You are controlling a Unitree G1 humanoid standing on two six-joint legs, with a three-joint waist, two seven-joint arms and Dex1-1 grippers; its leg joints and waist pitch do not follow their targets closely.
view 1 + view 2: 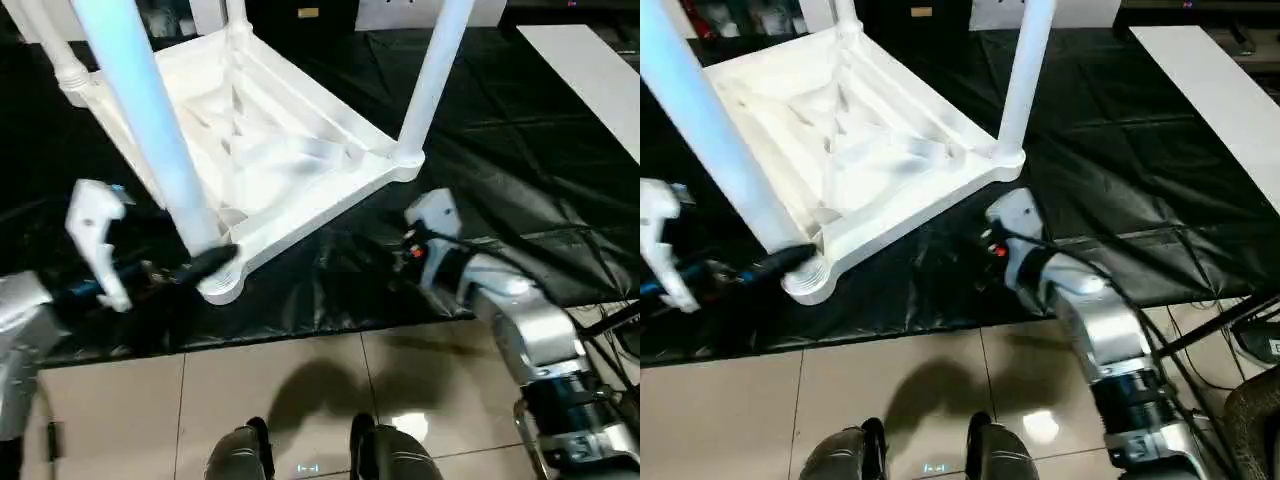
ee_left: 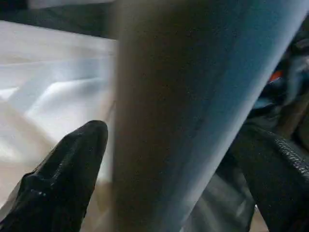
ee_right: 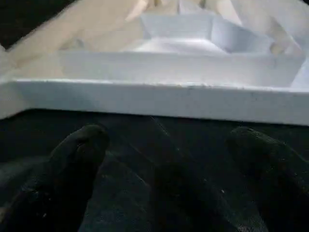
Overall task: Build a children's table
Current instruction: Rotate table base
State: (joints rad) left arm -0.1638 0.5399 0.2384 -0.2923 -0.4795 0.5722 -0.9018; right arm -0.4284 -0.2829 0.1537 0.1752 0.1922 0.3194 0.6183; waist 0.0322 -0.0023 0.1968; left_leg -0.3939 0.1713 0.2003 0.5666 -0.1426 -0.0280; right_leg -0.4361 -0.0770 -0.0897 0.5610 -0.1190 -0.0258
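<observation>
Children's table point(image 1: 270, 150) upturned; left tool point(image 2: 174, 159) straddles near leg point(image 1: 150, 120), right tool point(image 3: 169, 174) spread beside rim

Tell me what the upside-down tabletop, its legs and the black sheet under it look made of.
Tabletop: white moulded plastic by its look, with thin cast ribs and a soft sheen.
Legs, e.g. the near one: seemingly the same smooth, seamless plastic tube.
Black sheet: likely thin plastic film, creased and glinting.

Near leg point(image 1: 150, 120) and right leg point(image 1: 435, 70) of the inverted children's table point(image 1: 270, 150) cut off by the upper edge.
</observation>
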